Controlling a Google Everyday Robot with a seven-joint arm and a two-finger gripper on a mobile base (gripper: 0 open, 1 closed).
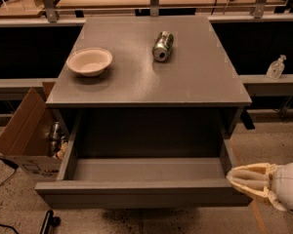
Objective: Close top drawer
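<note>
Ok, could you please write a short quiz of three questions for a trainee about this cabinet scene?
1. Fill in the missing word: on the cabinet top there is a bowl and a ____ lying on its side.
2. True or false: the top drawer is pushed fully shut.
3. Where is the gripper?
A) over the bowl
B) at the right end of the drawer's front panel
C) deep inside the drawer

Key: 1 can; 2 false, it is pulled far out; 3 B.
</note>
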